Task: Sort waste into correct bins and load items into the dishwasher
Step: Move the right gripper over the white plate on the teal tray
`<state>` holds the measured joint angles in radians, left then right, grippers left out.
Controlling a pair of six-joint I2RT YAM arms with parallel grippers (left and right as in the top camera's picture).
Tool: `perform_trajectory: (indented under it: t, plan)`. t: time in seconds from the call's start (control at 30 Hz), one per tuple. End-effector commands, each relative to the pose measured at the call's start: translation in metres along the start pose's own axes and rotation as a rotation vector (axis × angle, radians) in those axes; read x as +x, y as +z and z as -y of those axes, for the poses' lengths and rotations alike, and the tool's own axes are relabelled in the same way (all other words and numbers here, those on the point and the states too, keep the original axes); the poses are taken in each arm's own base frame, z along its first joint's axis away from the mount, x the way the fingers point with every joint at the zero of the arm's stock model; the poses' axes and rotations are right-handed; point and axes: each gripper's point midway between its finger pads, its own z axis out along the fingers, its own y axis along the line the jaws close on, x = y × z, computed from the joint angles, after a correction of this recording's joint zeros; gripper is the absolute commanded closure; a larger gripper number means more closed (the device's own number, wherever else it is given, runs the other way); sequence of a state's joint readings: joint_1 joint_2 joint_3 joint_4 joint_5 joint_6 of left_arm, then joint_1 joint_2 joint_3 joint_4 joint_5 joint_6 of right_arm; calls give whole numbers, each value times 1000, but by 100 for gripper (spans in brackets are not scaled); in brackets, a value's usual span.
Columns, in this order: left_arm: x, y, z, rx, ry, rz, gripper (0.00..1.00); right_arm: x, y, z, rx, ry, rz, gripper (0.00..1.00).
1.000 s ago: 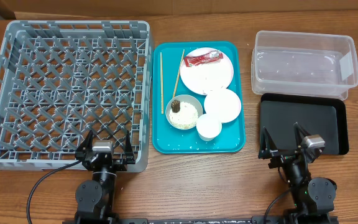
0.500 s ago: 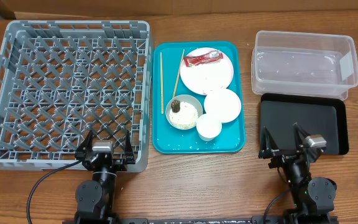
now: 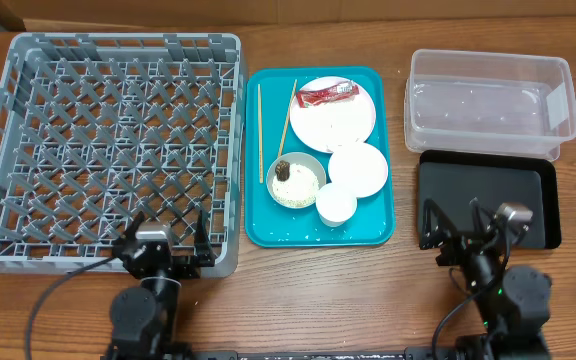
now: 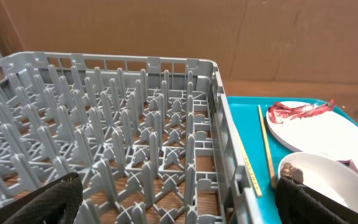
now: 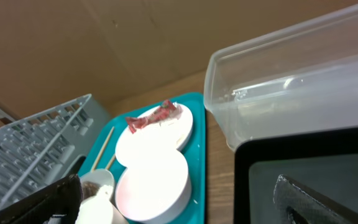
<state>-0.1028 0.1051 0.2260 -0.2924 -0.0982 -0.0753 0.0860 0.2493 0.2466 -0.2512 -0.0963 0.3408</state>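
We log the left gripper (image 3: 166,230) and right gripper (image 3: 453,225) nearest, both spread wide, empty. Centre, teal tray (image 3: 268,226): one cup (image 3: 336,204), two bowls, one large plate (image 3: 333,125), two chopsticks (image 3: 260,130), one wrapper (image 3: 326,95) at 12 o'clock. One dish rack (image 3: 108,140) at 9 o'clock; black tray (image 3: 483,185), then tub (image 3: 488,95), at 3.

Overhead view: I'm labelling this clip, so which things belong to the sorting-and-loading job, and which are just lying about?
Job: red wrapper, rice and brown lump in the grey bowl, large plate, white bowl, white cup, chopsticks, clear tub, black tray, dish rack.
Lying about: teal tray under the dishes, wooden table.
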Motion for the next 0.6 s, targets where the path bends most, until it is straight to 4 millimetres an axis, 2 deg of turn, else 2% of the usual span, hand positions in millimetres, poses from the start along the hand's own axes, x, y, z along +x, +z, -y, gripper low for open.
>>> perform_trajectory:
  t: [0.0, 0.2, 0.4, 0.57]
  plan:
    - [-33, -4, 0, -13, -14, -19, 0, -26, 3, -12, 10, 14, -31, 0]
    - [-55, 15, 16, 43, -1, -238, 0, -38, 24, -24, 53, 21, -259, 0]
    - [-55, 29, 27, 70, 2, -556, 0, -44, 37, -27, 141, -23, -562, 0]
    - [-51, 32, 27, 52, 9, -747, 0, -51, 53, -29, 174, -28, -677, 0]
